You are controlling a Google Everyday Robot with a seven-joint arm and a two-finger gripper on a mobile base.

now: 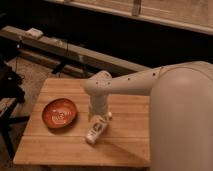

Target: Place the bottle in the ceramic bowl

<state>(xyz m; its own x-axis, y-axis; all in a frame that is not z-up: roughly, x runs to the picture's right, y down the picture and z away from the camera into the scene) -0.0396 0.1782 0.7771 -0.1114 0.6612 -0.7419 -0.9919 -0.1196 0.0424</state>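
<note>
Since the bottle (pixel 94 133) lies on its side on the wooden surface (pixel 125 145), note that the hand (pixel 100 119) hangs straight down over the bottle's far end. The wrist is vertical, which suits a grasp from above. You cannot read from this view whether the hand is open, closed or already gripping, because the wrist covers it. Log it as undetermined.

Bottle: directly beneath the hand, long axis slanted. One end is tucked under the hand and the other points toward the near edge of the surface. As far as can be judged, it rests on the surface and is not lifted.

Ceramic bowl (pixel 59 113): to the picture-left of the hand, near the bottle but apart from it, upright, nothing in it.

Judgement: the step in hand is the pick, and the task is at an early stage. A slim round body may roll or slip if the hold lands off-centre, so watch for that. The next move calls for a lift, a short carry toward the bowl's side, and a low release over its centre. The bottle looks about as long as the bowl is wide, so it may settle against the rim.
</note>
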